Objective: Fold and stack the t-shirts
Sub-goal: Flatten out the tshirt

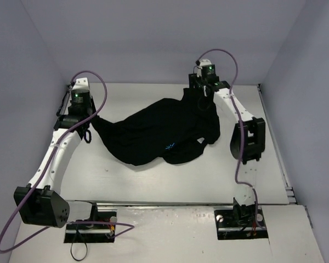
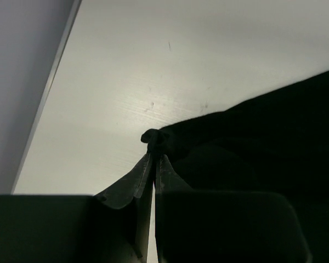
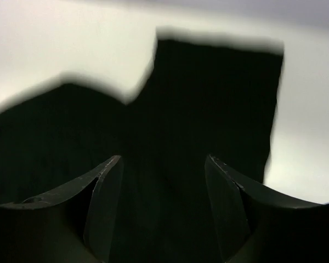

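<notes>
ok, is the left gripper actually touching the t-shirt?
Touching. The left wrist view shows the left gripper shut on a bunched edge of the black t-shirt, with the fabric pinched between its tips.

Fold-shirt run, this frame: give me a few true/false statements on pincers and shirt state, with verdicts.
1. The left pincer is shut on an edge of the plain black soft fabric t-shirt. True.
2. The right pincer is clamped on the t-shirt. False: its jaws stand apart over the fabric.
3. The t-shirt lies neatly folded. False: it lies crumpled and unfolded on the white table.
4. A small blue print shows on the t-shirt. True.
</notes>
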